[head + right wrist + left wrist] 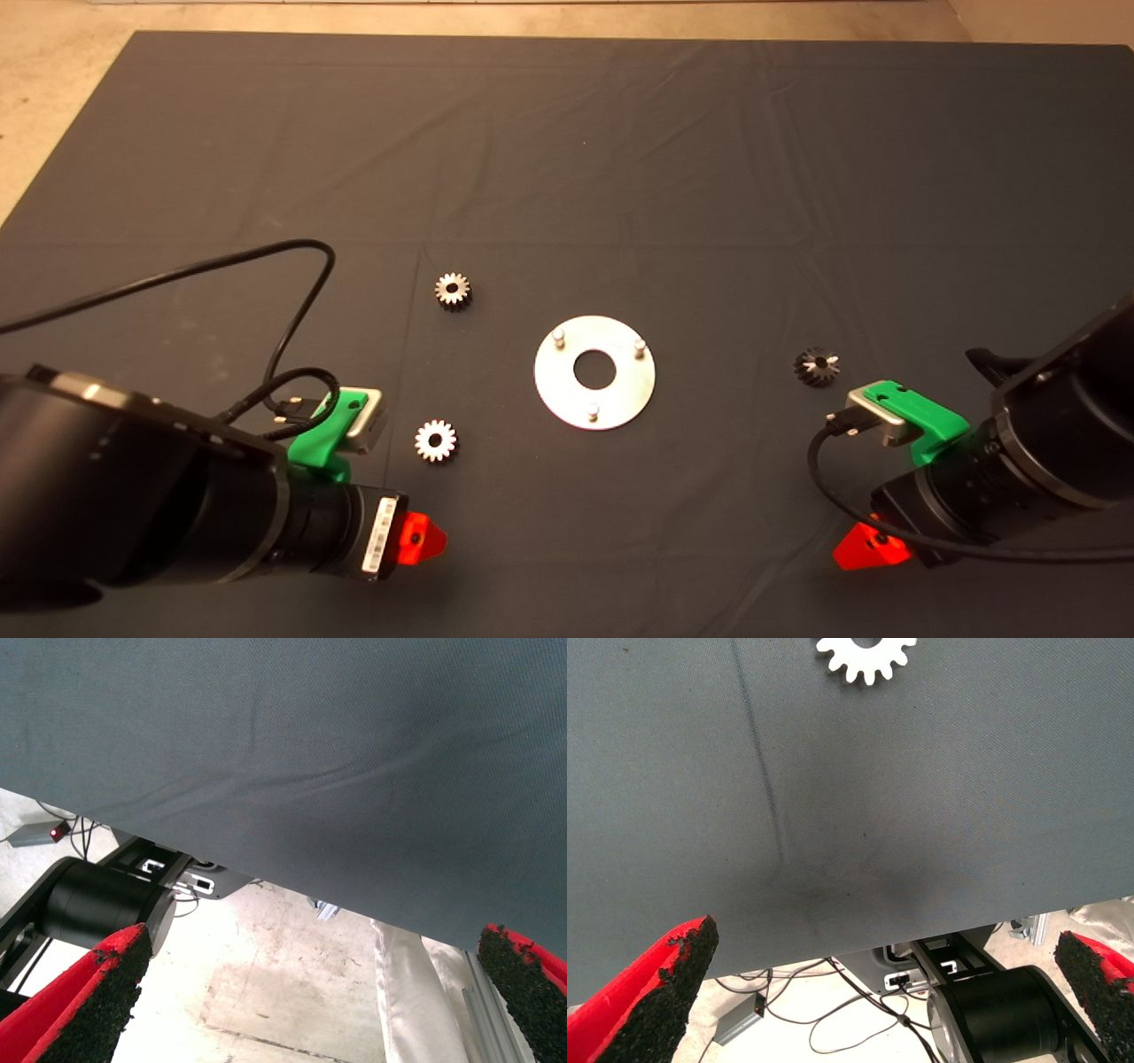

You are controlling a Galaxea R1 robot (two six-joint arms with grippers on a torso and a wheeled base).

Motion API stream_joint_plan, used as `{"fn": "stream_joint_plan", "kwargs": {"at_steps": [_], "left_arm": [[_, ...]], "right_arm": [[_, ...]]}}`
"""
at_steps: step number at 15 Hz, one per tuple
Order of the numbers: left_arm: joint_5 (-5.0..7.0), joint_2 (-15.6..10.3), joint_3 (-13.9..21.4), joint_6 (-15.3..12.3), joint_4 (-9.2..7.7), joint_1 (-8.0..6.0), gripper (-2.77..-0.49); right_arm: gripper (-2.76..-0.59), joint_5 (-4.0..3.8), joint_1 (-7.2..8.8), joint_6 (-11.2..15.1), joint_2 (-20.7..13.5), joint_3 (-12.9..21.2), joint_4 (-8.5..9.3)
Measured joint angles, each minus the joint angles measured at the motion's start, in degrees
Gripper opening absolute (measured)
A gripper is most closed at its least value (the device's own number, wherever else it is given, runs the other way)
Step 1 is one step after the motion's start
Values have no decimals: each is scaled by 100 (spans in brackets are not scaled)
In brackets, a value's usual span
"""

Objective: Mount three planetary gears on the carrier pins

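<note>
Head view shows three planetary gears [435, 440] loose (small, hard, likely slippery), best pinched across the teeth; both tools [886, 992] gape wide, empty.

The white label [379, 535] on the left arm's wrist bears print too small to read.

I get dim, warm light overhead; the dark mat [620, 177] soaks it up. The carrier disc [594, 372] glares bright, nearly blown out. In my left wrist view the near gear [867, 657] is washed white. Shadows fall soft and short.
</note>
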Motion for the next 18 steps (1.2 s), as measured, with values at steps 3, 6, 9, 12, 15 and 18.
{"fn": "stream_joint_plan", "kwargs": {"at_steps": [3,6,9,12,15,18], "left_arm": [[0,0,0,0,-1,0,-50],[0,0,0,2,0,0,-50],[2,0,0,2,-2,0,-50],[0,0,0,2,0,0,-50],[0,-2,0,2,-2,0,-50],[0,0,0,5,0,0,-50]], "right_arm": [[-61,0,22,0,-20,0,0],[-61,0,22,-23,-24,0,0],[-61,2,22,-163,-60,-52,0],[-61,-2,23,-509,-168,-345,0],[-61,2,22,-905,-214,-694,-4],[-61,5,23,-1199,-245,-965,-20]]}}
